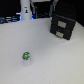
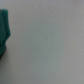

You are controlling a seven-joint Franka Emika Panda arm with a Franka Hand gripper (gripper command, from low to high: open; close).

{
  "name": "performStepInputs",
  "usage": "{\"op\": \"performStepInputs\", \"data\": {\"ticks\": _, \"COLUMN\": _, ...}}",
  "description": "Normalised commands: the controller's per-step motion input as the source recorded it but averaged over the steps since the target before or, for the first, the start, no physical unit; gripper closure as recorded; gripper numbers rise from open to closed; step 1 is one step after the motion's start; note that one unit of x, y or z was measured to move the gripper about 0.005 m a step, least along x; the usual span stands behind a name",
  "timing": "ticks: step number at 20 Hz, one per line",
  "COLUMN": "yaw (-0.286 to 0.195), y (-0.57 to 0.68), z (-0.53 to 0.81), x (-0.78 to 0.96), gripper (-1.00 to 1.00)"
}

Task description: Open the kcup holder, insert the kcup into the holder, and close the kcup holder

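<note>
Kcup sitting alone on pale table, kcup holder waiting farther back.
Near: small white kcup [image 1: 26,58] w/ green top standing upright on table [image 1: 45,55]. Far, toward exterior view's right: black kcup holder [image 1: 63,25], grey front panels looking closed, well apart from kcup. Gripper isn't showing clearly; can't tell its state.

so the kcup [image 1: 26,57] sits on the table [image 1: 50,60], toward the exterior view's left. kcup holder [image 1: 63,25] is well apart, further back on the right. One teal finger visible at the wrist view's left edge.
</note>
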Motion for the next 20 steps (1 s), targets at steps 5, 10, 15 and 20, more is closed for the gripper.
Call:
{"op": "performStepInputs", "data": {"ticks": 5, "yaw": -0.100, "y": 0.41, "z": 0.07, "x": -0.22, "gripper": -1.00}}
{"op": "performStepInputs", "data": {"ticks": 10, "yaw": -0.149, "y": 0.53, "z": 0.06, "x": -0.30, "gripper": -1.00}}
{"op": "performStepInputs", "data": {"ticks": 15, "yaw": -0.169, "y": 0.61, "z": 0.01, "x": -0.40, "gripper": -1.00}}
{"op": "performStepInputs", "data": {"ticks": 20, "yaw": -0.176, "y": 0.62, "z": 0.00, "x": -0.41, "gripper": -1.00}}
